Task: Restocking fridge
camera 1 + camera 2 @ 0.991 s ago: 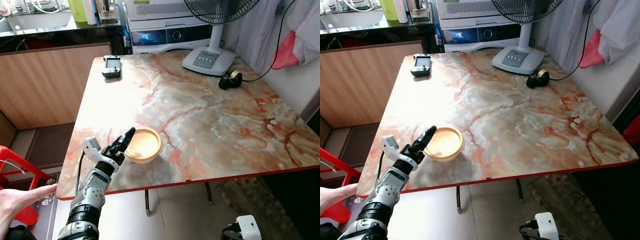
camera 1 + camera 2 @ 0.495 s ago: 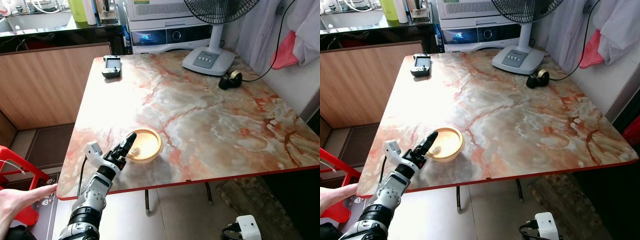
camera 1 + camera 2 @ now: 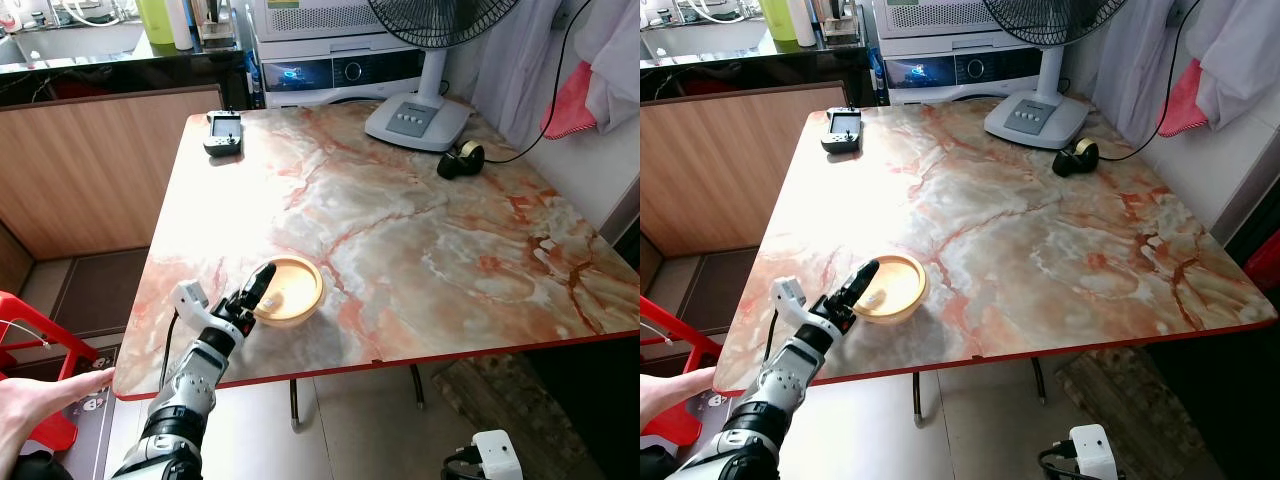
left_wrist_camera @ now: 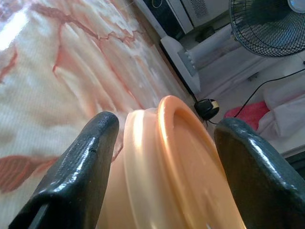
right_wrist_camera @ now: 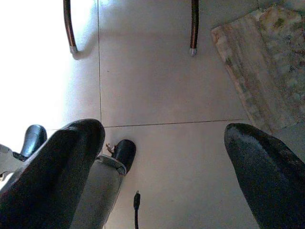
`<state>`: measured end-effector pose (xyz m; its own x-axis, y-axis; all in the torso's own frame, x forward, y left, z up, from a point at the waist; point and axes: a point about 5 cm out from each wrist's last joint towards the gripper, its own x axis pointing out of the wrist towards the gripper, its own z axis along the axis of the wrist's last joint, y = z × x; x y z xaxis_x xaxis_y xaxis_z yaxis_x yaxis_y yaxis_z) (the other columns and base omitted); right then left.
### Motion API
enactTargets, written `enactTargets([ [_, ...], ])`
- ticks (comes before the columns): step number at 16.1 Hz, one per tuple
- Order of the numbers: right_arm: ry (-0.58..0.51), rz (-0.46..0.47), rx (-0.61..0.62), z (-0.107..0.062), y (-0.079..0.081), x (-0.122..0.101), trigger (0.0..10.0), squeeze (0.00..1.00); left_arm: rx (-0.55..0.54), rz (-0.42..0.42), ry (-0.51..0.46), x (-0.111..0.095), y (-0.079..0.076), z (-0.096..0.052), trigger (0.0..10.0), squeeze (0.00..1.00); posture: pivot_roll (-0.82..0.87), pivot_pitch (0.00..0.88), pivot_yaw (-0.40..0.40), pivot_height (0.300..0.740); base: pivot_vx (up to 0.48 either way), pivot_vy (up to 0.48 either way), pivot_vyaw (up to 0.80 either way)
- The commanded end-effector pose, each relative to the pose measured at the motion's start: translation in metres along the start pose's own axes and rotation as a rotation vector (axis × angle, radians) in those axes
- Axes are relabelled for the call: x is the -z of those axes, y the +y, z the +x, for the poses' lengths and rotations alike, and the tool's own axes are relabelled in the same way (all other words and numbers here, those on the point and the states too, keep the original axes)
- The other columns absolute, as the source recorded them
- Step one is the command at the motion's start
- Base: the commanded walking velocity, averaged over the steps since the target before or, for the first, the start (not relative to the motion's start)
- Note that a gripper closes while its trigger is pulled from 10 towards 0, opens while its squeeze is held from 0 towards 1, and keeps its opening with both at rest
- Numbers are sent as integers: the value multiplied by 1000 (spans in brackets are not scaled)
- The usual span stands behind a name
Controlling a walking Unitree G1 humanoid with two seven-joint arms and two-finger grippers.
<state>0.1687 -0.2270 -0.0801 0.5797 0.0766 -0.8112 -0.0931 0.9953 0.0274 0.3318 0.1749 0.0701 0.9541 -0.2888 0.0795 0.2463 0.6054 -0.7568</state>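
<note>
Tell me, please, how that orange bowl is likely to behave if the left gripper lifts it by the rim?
The orange bowl looks like rigid, glossy plastic, so probably light and stiff, perhaps slippery. It seems to hold nothing that tilting could spill. The left gripper has open jaws straddling its rim.

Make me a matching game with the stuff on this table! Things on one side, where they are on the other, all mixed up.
Things:
1. orange bowl
2. fan base
3. handheld game console
4. tape roll

Places:
A. far left corner of the table
B. between the open fingers of the left tool
C. far side, under the fan
D. beside the black cable, right of the fan base

Pairs: 1-B, 2-C, 3-A, 4-D
</note>
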Motion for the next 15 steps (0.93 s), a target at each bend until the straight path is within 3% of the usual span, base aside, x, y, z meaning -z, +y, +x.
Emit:
enactTargets([
  [1,1,-7,3,-1,-2,0,10000,0,-10,21,13,-2,2,1,10000,0,2,0,-22,740,0,0,0],
  [4,5,-19,-1,-1,-2,0,10000,0,-21,36,27,-2,2,4,9569,0,2,0,-22,740,0,0,0],
  [5,6,-22,-2,-1,-2,0,10000,0,-28,44,38,-1,3,4,7373,0,2,0,-22,740,0,0,0],
  [6,6,-22,-2,-1,-2,0,10000,0,-32,45,41,-1,3,4,7294,0,-2,0,-19,740,0,0,0],
  [7,7,-23,-2,0,-2,0,10000,0,-45,49,47,0,4,4,6039,0,-2,0,-20,740,0,0,0],
  [9,7,-26,-2,0,-2,0,10000,0,-61,57,60,1,6,4,6392,0,-3,0,-20,740,0,0,0],
  [10,8,-26,-2,0,-2,0,10000,0,-61,59,65,2,6,4,5765,0,-3,0,-20,740,0,0,0],
  [12,8,-28,-1,0,-2,0,10000,0,-64,70,79,4,5,5,980,0,-3,0,-20,740,0,0,0],
  [13,9,-28,-1,0,-2,0,10000,0,-65,70,79,4,6,5,0,0,-3,0,-20,740,0,0,0],
  [15,10,-31,0,0,-2,0,10000,0,-66,72,78,4,6,5,0,0,-3,0,-20,740,0,0,0],
])
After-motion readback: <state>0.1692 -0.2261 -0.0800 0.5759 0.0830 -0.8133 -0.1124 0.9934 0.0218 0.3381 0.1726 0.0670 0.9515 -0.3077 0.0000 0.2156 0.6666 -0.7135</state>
